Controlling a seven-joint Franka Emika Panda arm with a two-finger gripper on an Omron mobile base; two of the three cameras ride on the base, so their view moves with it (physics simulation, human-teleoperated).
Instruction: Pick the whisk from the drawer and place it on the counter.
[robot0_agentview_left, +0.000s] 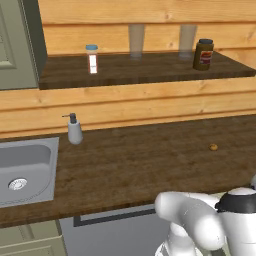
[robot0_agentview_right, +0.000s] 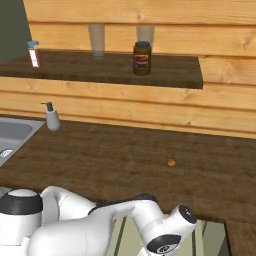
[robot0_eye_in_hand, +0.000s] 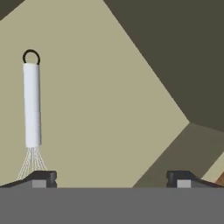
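Item, pick stage, nothing yet lifted: you have the whisk (robot0_eye_in_hand: 32, 109) lying flat on the drawer (robot0_eye_in_hand: 109, 100) floor near its wall, wires by one fingertip of the wide-open, empty claw (robot0_eye_in_hand: 111, 179); grasp, lift and placing on the desk (robot0_agentview_left: 145, 160) remain.

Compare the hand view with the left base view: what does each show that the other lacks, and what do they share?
Hand view alone: the whisk lying on the pale floor of the drawer, with the open gripper above it. Left base view alone: the counter, sink, soap dispenser, and shelf with a jar. Shared: no single object that I can match.
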